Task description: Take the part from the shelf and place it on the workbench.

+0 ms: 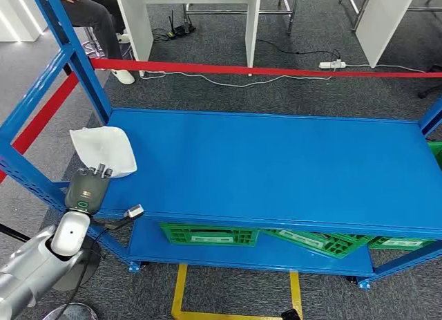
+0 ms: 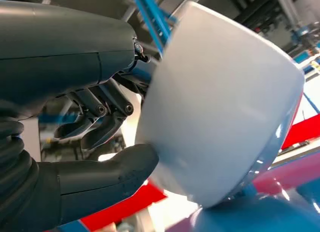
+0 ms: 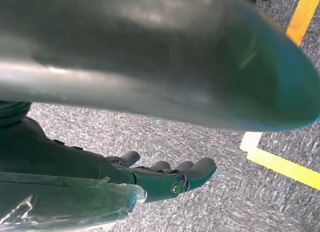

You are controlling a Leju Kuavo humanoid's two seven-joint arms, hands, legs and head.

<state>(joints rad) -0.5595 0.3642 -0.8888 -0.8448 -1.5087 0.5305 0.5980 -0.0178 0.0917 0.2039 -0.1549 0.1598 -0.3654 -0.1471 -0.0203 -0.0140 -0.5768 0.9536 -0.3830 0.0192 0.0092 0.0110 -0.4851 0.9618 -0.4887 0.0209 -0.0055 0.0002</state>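
Leftward, the left hand (image 1: 88, 189) reaches up onto the blue bench (image 1: 271, 168), gripping one white part (image 1: 104, 149) resting at its left end. Right hand (image 3: 166, 177) hangs over carpet, fingers loosely extended, holding nothing.

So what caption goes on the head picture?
Left robot hand holds the white part at the blue shelf's left end.

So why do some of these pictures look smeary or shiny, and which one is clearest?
Head view: sharpest, evenly lit, soft sheen on the blue shelf. Left wrist view: the white part is very close and soft-edged, background blurred, bright glare behind. Right wrist view: a blurred dark shape up close, the right hand and carpet sharper.
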